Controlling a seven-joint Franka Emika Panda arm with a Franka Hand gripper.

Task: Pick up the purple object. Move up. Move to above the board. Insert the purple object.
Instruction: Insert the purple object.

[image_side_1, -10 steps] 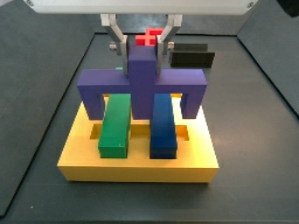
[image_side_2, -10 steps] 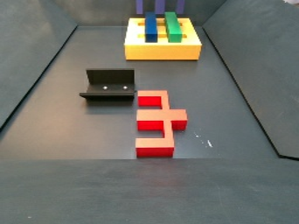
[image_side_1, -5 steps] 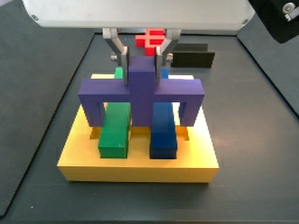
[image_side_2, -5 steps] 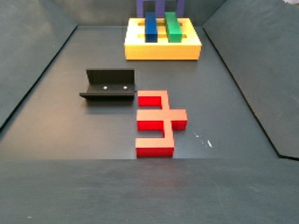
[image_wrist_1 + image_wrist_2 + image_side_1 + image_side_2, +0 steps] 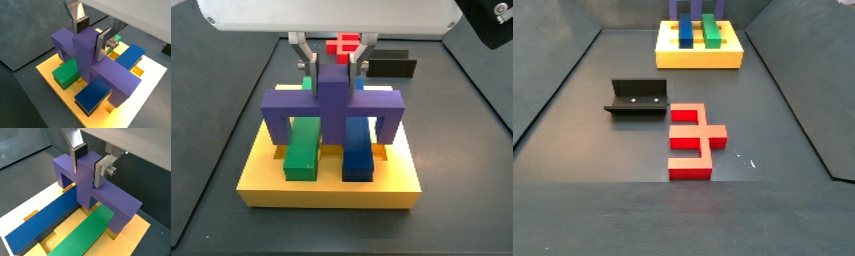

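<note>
Near: the board carries a green bar and a blue bar. Above them, the purple object straddles both, legs still above the board. My gripper clamps its post. Insertion has not begun; lowering remains.

The gripper stands over the board, fingers on the purple object's post. Beside the board, open floor reaches the fixture and red piece; green bar and blue bar fill the board's middle.
</note>
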